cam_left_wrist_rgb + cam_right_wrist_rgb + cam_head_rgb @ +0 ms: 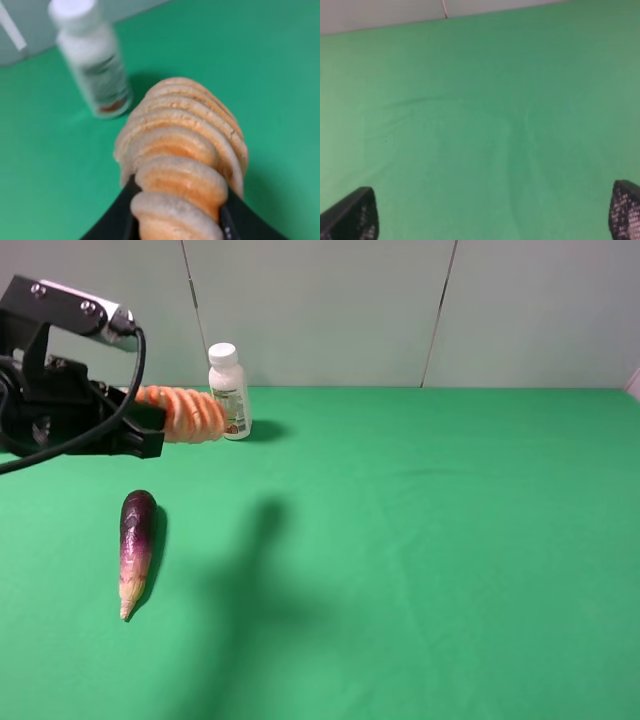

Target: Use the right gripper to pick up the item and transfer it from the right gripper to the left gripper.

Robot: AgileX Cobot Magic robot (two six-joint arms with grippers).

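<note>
Left hand (152, 432) clenches the item (195, 414) aloft by one end (handover apparently complete), while the right hand (489, 215) hangs released, jaws wide, above the counter (470, 125).

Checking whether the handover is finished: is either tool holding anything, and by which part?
The left tool grips the striped roll at one end; the rest sticks out free. The right tool is open and empty.

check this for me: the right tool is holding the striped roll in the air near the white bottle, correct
No, the left tool is holding the striped roll in the air near the white bottle, as the exterior high view shows. The right tool is open and empty.
</note>
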